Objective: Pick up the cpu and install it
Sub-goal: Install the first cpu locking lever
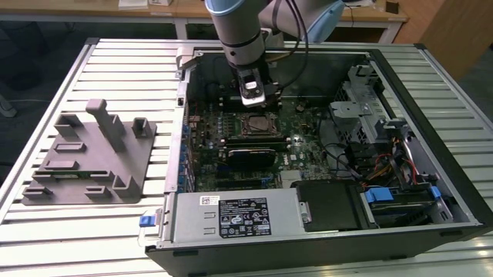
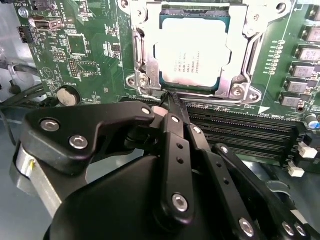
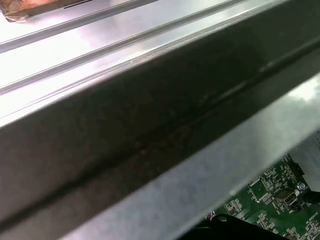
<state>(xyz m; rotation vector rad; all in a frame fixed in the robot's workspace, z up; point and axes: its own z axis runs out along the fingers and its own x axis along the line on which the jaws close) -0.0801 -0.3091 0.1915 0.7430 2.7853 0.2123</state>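
Pincer (image 2: 171, 100): we see its black fingers drawn together on nothing, tips just beside the socket frame (image 2: 142, 70).
Cpu (image 2: 195, 50): we find it seated flat in that frame on the motherboard (image 2: 85, 45), apart from the pincer.
Computer case (image 1: 308, 254): open, lying on the slatted tabletop (image 1: 115, 231).

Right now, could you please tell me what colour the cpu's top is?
The cpu is pale silver, clearest in the second wrist view.

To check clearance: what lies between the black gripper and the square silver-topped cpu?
In the second wrist view, the socket's silver metal frame edge lies between the black gripper and the silver-topped cpu.
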